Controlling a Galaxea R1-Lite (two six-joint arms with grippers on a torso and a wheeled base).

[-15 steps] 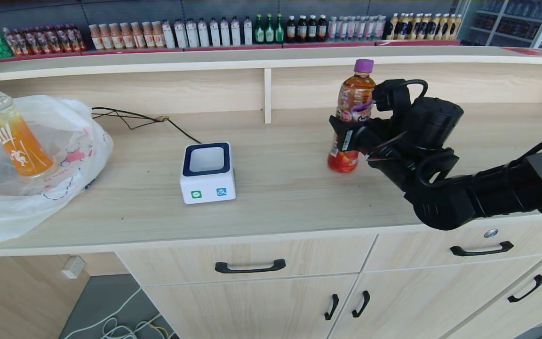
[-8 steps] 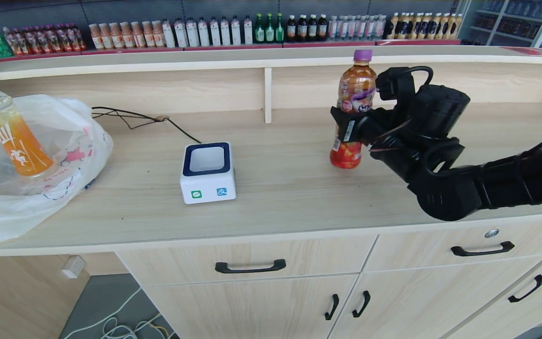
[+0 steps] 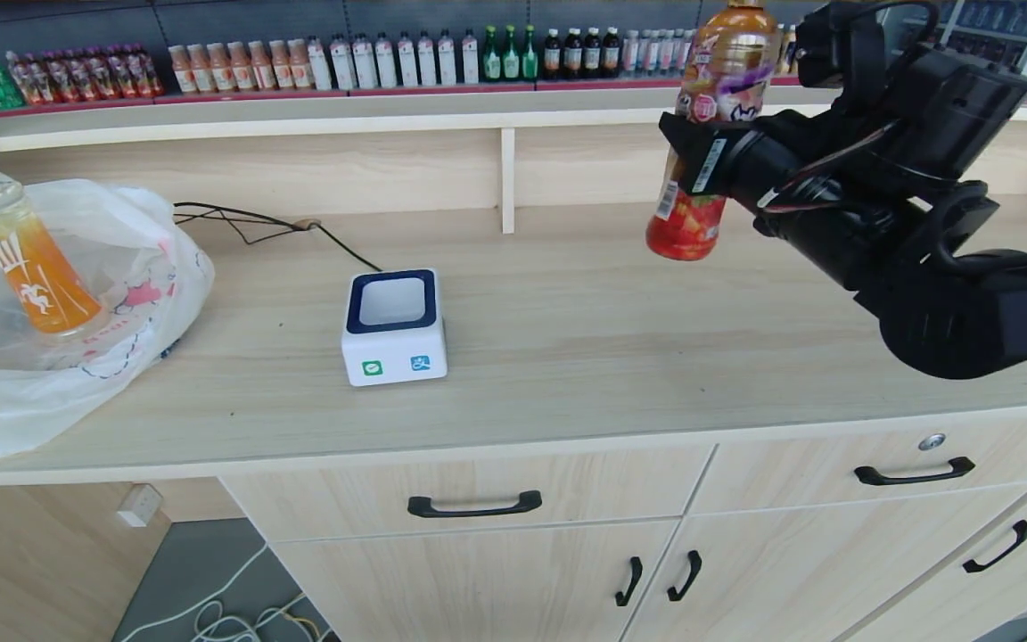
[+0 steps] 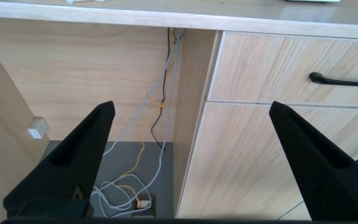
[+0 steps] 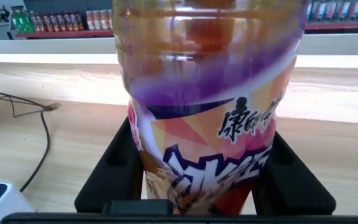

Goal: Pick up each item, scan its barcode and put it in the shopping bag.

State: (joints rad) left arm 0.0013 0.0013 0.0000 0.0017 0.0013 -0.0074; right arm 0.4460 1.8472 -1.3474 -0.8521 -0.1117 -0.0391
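Note:
My right gripper is shut on a tea bottle with a purple and red label, holding it upright in the air above the right part of the counter. Its barcode strip faces left. In the right wrist view the tea bottle stands between the black fingers. The white scanner with a blue-rimmed window sits at the counter's middle. At the far left the white shopping bag holds an orange drink bottle. My left gripper hangs open a little above counter level, its camera facing the cabinet and floor.
A black cable runs from the scanner toward the back shelf. A raised wooden ledge with a divider borders the counter's rear. Rows of bottles line the shelves behind. Drawers with black handles are under the counter.
My right gripper has lifted the tea bottle off the counter, raising it up and slightly right. The scanner, the bag and its bottle have not moved.

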